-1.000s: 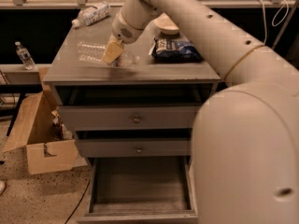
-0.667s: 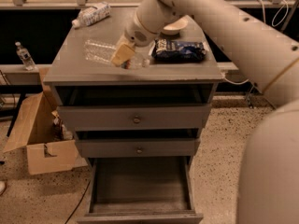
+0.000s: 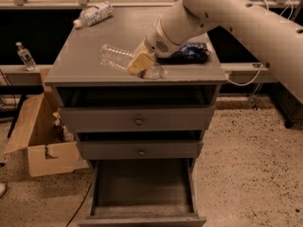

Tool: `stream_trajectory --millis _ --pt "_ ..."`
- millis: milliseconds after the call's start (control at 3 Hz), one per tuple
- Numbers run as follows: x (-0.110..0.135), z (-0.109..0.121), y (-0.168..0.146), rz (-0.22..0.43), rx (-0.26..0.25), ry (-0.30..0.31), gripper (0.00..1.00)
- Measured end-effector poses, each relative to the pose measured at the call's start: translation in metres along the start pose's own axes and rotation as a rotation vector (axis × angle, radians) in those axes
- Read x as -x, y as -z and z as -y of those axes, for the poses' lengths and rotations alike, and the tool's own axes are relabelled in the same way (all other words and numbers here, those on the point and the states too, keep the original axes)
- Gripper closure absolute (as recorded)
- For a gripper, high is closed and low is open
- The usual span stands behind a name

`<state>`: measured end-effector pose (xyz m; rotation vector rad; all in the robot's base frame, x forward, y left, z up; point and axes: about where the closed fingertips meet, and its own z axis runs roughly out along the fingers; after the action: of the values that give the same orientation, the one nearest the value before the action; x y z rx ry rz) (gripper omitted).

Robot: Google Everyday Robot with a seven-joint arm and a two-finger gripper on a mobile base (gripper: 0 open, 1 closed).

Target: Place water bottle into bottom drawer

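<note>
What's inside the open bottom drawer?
Only the bottom drawer's bare dark floor shows; the back is hidden under the drawer above. The water bottle lies on the cabinet top, with the gripper at it.

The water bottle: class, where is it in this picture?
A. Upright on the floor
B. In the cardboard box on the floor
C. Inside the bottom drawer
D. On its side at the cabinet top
D: the water bottle is on its side at the cabinet top, with the gripper right at it, while the bottom drawer stands pulled open far below.
</note>
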<state>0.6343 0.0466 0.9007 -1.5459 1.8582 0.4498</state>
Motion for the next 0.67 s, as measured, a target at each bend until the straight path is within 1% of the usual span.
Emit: stream_trajectory --millis 333,667 --pt "-0.003 -0.009 -0.002 -0.024 0.018 0.007 1.0" --pt "-0.019 -0.035 0.003 -0.049 0.034 -0.014 1.0"
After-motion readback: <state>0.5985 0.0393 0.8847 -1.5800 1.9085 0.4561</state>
